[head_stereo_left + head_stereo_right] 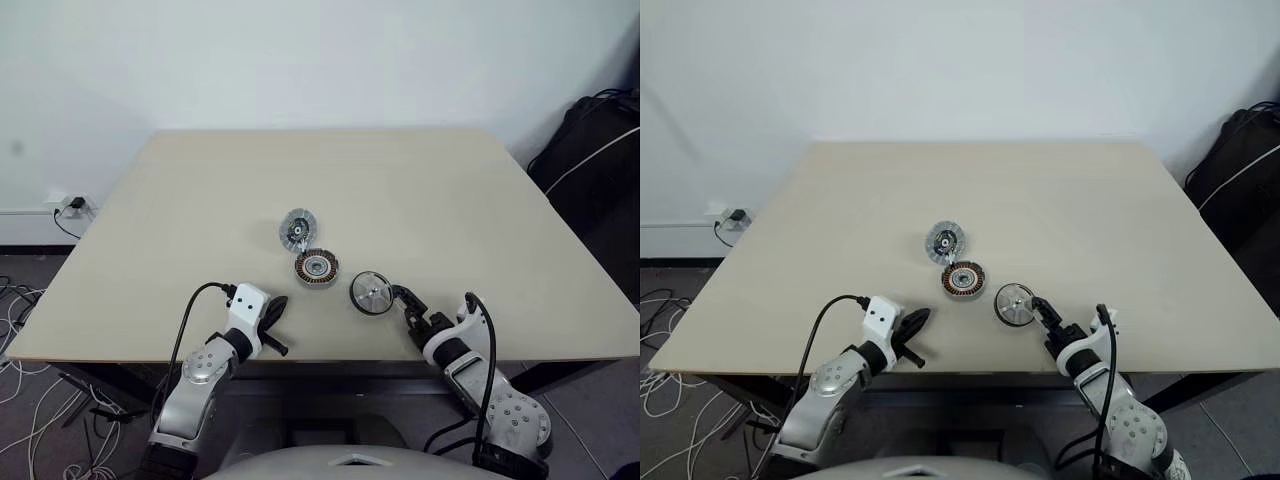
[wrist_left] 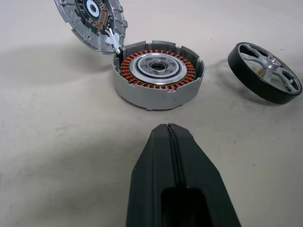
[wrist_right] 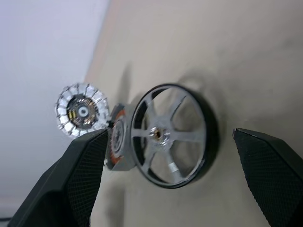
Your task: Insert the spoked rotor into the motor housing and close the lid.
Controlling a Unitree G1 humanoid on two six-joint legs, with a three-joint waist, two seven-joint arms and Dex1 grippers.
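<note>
My right gripper (image 3: pixel 170 179): fingers spread wide, holding nothing.
Spoked rotor (image 1: pixel 370 293): just ahead of my right fingertips, propped at a tilt on the table (image 1: pixel 200 200), to the right of the motor housing.
My left gripper (image 2: pixel 169 137): clenched and empty, near the housing.
Motor housing (image 1: pixel 316 266): open, copper windings exposed.
Lid (image 1: pixel 297 230): tilted, touching the housing's far edge.

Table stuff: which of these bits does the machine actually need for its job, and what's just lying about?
For the job:
- spoked rotor
- motor housing, copper windings showing
- lid, propped open behind the housing

Just lying about:
- wall socket with plug
- loose cables on the floor
- dark bag
</note>
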